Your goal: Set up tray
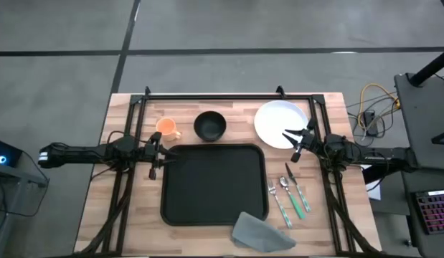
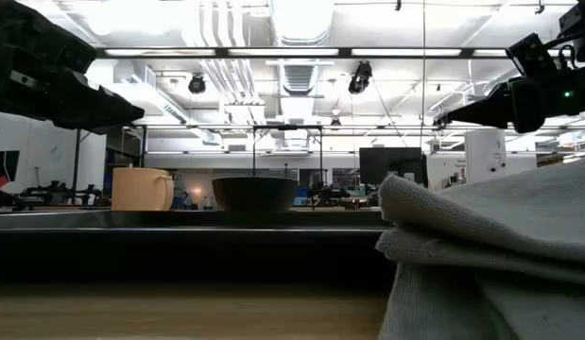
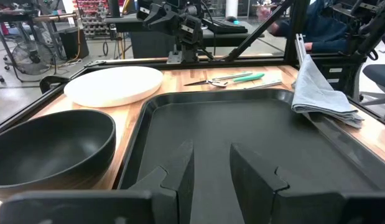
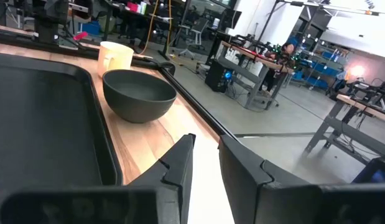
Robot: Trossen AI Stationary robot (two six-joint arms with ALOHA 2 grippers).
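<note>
The tray lay mid-table, bare. Nothing was loaded yet: bowl, cup, plate, cutlery and napkin all sat outside the tray. The left gripper (at the tray's left edge) and the right gripper (over the plate) were both spread, empty.

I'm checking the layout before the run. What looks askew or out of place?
The napkin lies crooked across the tray's near right corner, half on the rim. The cutlery, plate, bowl and cup look orderly.
</note>
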